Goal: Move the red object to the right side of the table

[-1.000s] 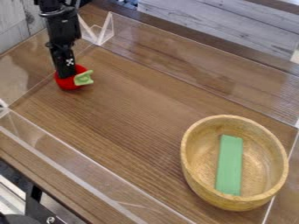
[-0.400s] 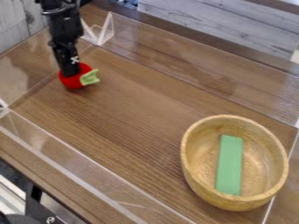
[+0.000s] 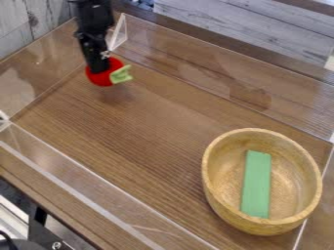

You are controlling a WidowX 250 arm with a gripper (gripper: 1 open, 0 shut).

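- The black pincer (image 3: 96, 64), closed on the small red toy fruit (image 3: 104, 73), could lose it: the grip looks shallow.
- A drop lands far left on the brown wood-grain surface (image 3: 144, 127), or the fruit may clip the round wooden bowl (image 3: 216, 171) holding the flat green block (image 3: 257, 184).

Arm cut off by top edge above gripper (image 3: 97, 61). Fingertips blurred, merge with red object (image 3: 104, 73); its upper part hidden behind them. Green stem blurred. Table (image 3: 144, 127) cut off at left, bottom, right. Dark gear at bottom-left corner unidentifiable.
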